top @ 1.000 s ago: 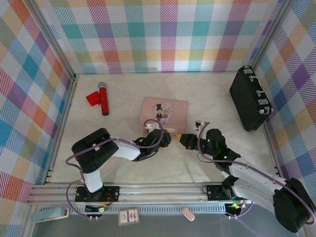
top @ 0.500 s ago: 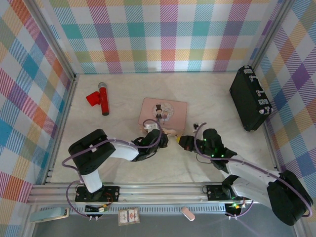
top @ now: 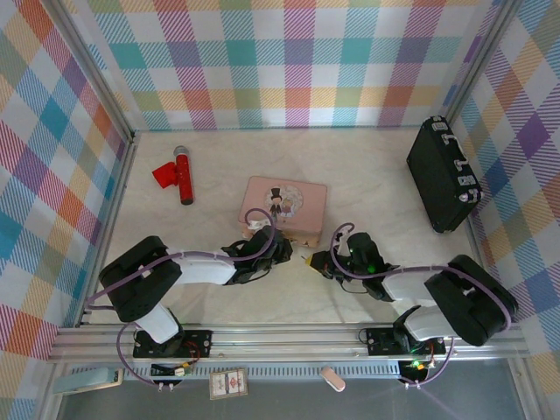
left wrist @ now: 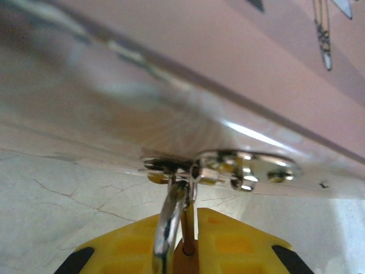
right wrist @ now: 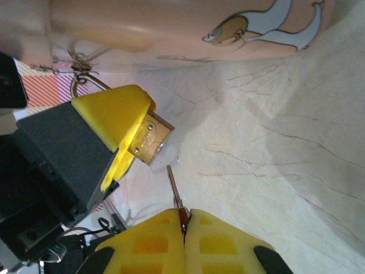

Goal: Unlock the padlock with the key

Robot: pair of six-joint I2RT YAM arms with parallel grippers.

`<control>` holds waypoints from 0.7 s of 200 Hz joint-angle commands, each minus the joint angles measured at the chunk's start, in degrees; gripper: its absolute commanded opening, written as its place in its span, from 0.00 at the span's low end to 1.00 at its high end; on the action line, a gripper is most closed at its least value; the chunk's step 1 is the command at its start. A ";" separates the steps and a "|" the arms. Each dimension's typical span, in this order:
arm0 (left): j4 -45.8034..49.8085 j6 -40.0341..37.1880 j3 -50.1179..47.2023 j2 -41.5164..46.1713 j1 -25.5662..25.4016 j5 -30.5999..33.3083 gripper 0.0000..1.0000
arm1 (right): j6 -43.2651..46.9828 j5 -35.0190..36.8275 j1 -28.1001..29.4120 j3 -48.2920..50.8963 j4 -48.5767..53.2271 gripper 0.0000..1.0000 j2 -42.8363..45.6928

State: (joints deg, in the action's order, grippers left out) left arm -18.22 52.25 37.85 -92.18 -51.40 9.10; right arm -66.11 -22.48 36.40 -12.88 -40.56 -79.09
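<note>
Two containers stood on the table (top: 376,175) when I checked the feeds: a pink tin box (top: 283,206) near the middle, lid down and its contents hidden from me, and a black case (top: 444,173), shut, against the right wall and well apart from everything else. Off to the left lay a red and grey microphone-shaped toy (top: 179,173). Both arms had their tips at the near side of the box. On the left wrist feed I saw the padlock (left wrist: 170,222) hanging from the metal hasp (left wrist: 228,168) on the box's front wall, its silvery shackle threaded through the hasp's loop. The left gripper (left wrist: 185,254) was clamped on it from both sides, with only the thin brass body between its yellow fingertips (left wrist: 234,245). The right wrist feed showed the same grip from the other side: the brass body stuck out past the yellow tip, its underside turned toward my right arm. The right gripper (right wrist: 184,220) was fully closed, pinching the key (right wrist: 174,188) by its head, with the thin grey blade pointing up at the padlock. The blade's tip was just beside the lock's underside, not yet in it; I could not make out the keyhole.
</note>
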 commanded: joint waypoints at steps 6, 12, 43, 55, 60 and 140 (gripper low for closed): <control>-6.56 3.23 -0.54 2.32 1.36 -2.92 0.00 | -3.25 -1.22 0.52 0.28 -9.78 0.00 -1.41; -7.71 4.03 -0.69 2.09 1.63 -3.84 0.00 | -3.08 -0.96 0.60 0.38 -9.95 0.00 -1.50; -13.58 8.08 -1.54 0.96 2.83 -7.78 0.00 | -3.35 -0.02 0.60 1.52 -12.40 0.00 -1.69; -14.75 9.30 -1.72 0.71 3.35 -8.69 0.00 | -3.13 0.15 0.60 1.76 -12.19 0.00 -1.54; -15.10 9.76 -1.80 0.69 3.48 -8.95 0.00 | -3.02 0.28 0.60 1.81 -11.94 0.00 -1.42; -21.21 16.13 -4.64 -0.07 4.54 -9.00 0.00 | -5.25 -1.94 0.64 2.43 -17.37 0.00 -5.89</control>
State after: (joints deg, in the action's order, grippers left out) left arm -28.91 65.45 33.76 -92.20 -47.70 -0.03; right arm -69.45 -22.94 36.71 -10.92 -52.27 -83.29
